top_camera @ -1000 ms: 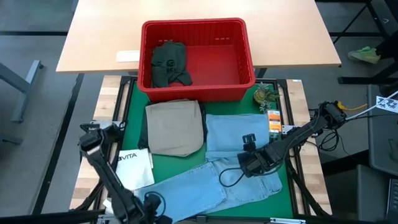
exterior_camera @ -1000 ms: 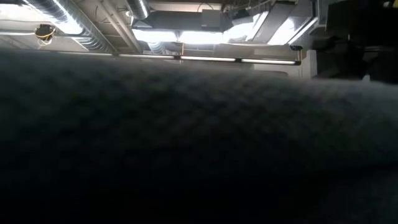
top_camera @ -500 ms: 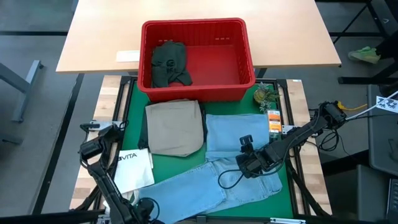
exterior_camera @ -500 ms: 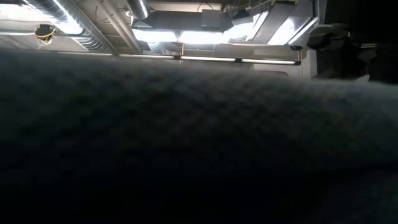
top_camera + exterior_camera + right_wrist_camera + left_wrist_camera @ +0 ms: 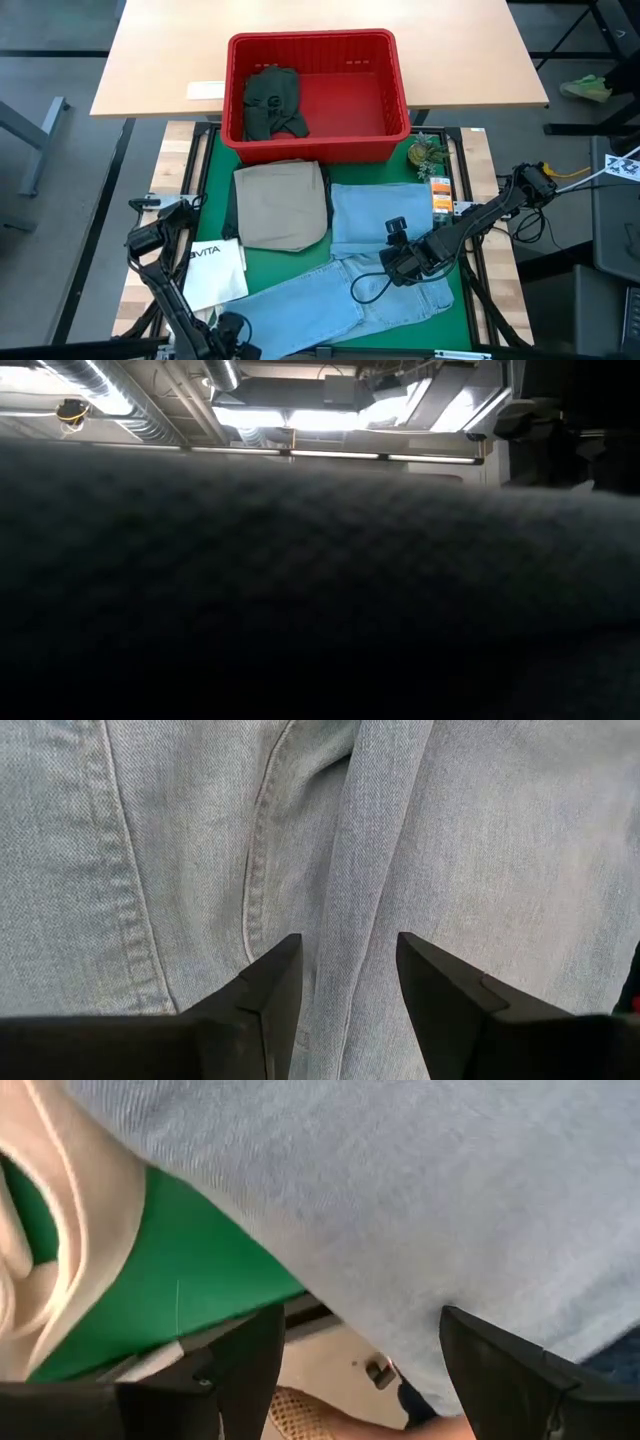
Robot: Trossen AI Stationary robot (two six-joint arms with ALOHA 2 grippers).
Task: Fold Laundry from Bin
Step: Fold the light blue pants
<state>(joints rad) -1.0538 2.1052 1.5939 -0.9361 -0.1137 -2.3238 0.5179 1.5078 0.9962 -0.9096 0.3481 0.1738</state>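
Observation:
Light blue jeans (image 5: 340, 295) lie spread on the green mat (image 5: 215, 170), one leg reaching the near left. My left gripper (image 5: 228, 335) points down, open, over that leg's end (image 5: 400, 1230). My right gripper (image 5: 395, 268) is open over the jeans' right part, its fingers on either side of a raised fold (image 5: 360, 870). The red bin (image 5: 400, 90) stands at the far edge with a dark green piece (image 5: 272, 100) in it. Folded khaki trousers (image 5: 280, 205) and a folded light blue piece (image 5: 375, 212) lie in front of the bin. My left gripper's fingers (image 5: 250, 1370) straddle the edge of the jeans leg (image 5: 420, 1370) from above; whether they touch it I cannot tell. My right gripper's fingers (image 5: 285, 970) flank the raised fold (image 5: 345, 920), slanting down; whether they touch the denim I cannot tell.
A white tote (image 5: 215, 270) lies on the mat beside the jeans leg, showing also in the left wrist view (image 5: 60, 1230). Small items (image 5: 432, 165) sit at the mat's right edge. Dark cloth (image 5: 300, 590) fills most of the low view. A wooden table (image 5: 160, 50) stands behind the bin.
My left gripper has sunk toward the near end of the jeans leg and shifted slightly toward the table's left, staying open. The right arm and the laundry have kept still.

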